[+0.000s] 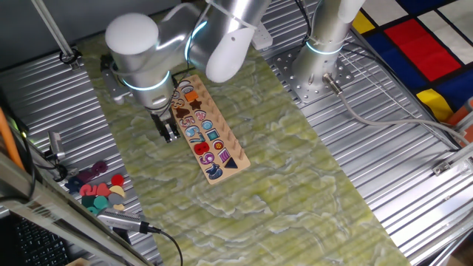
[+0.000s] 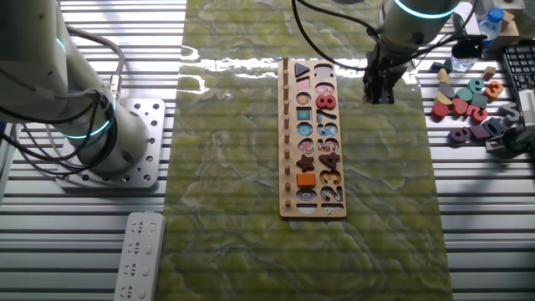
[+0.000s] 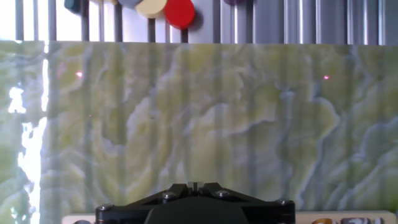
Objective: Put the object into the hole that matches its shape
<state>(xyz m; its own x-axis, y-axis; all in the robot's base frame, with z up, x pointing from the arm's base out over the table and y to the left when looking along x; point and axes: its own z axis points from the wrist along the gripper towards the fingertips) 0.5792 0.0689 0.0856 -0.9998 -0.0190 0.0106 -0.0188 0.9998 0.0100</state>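
Note:
The orange square piece (image 2: 306,179) lies flat in a square recess of the long pale wooden board (image 2: 290,125), between a star and a round piece near the board's end. It also shows in one fixed view (image 1: 192,97). My gripper (image 2: 378,94) hangs just above the green mat beside the board's number side, near the 8 and 9, well away from the orange piece. In one fixed view my gripper (image 1: 169,134) is left of the board (image 1: 235,154). Its fingers stand pressed together with nothing between them. The hand view shows only mat ahead of the fingertips (image 3: 195,185).
A heap of loose coloured pieces (image 2: 468,99) lies on the metal table beyond the mat's edge, also seen in one fixed view (image 1: 100,188) and at the top of the hand view (image 3: 179,11). A second arm's base (image 2: 125,142) and a power strip (image 2: 138,255) stand on the far side.

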